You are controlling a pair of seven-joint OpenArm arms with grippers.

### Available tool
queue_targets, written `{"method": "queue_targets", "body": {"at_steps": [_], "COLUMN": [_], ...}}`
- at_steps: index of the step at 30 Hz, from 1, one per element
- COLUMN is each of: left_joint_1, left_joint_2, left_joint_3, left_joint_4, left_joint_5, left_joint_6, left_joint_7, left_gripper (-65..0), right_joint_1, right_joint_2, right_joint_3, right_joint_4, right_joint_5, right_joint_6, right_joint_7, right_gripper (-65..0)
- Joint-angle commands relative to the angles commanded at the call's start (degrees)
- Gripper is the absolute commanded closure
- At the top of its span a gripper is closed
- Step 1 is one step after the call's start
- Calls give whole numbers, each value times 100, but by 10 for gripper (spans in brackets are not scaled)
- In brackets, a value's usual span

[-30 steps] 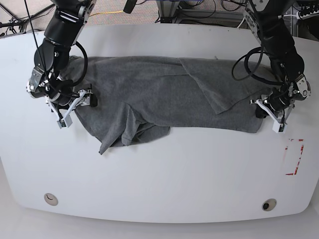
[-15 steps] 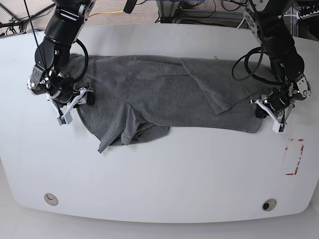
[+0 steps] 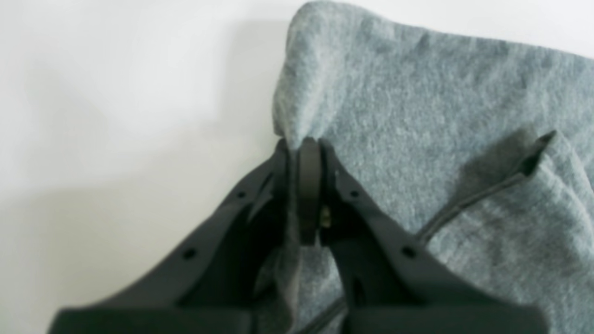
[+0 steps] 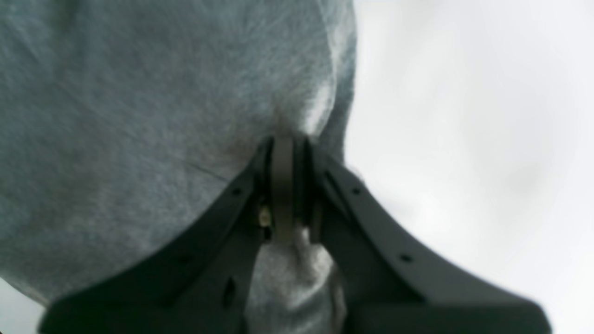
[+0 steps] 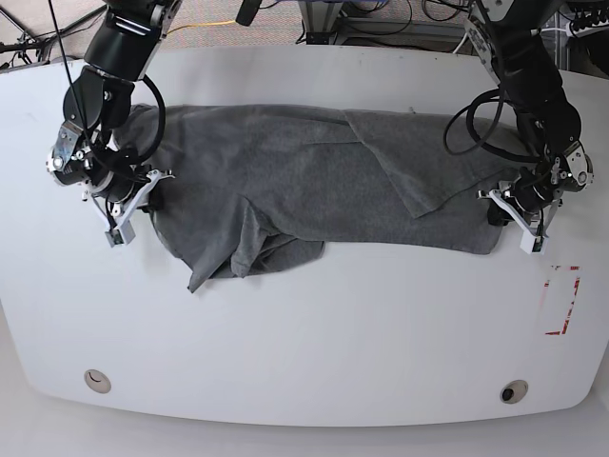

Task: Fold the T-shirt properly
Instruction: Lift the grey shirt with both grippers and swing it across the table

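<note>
Base view shows the T-shirt spread crumpled across the far half of the white worktop, a bunched flap trailing toward the near edge on the robot's right. The left gripper has its jaws pressed together on the cloth's edge nearest the worktop's left side, and the right gripper pinches the opposite edge; both wrist views show grey knit caught between closed jaws.

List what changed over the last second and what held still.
The right hand, shut on the T-shirt, drew back toward the table's edge on the base view's left, stretching that end of the cloth. The left hand stayed put, clamped on the other end; the shirt's middle folds look unchanged.
</note>
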Motion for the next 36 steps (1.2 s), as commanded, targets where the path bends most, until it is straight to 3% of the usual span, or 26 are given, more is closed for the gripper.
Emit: {"method": "queue_targets", "body": {"at_steps": [6,11,18,21,29,36], "left_joint_1": [44,44,-35,-378,-1116,-1749], "left_joint_2": [0,0,18,255,334,299], "left_joint_3": [0,0,0,-26,0,0], "left_joint_4": [9,35,598,976,1556,2268], "left_joint_5": [0,-9,-26,-9,0,-18], "left_joint_6": [0,0,0,0,0,0], "left_joint_7": [0,0,185,431,695,1125], "left_gripper": [0,0,0,0,0,0], "right_joint_1": [0,0,158,369,1257,2277], "right_joint_2": [35,18,26,53,387,941], "right_joint_3": [0,35,-18,-18,-53,-738], "right_joint_4": [158,809,941,941,897,879], "right_joint_5": [18,18,18,9,18,9], "right_joint_6": [0,0,0,0,0,0], "right_joint_7": [-53,-378,-396,-413,-422,-519], "right_gripper": [0,0,0,0,0,0]}}
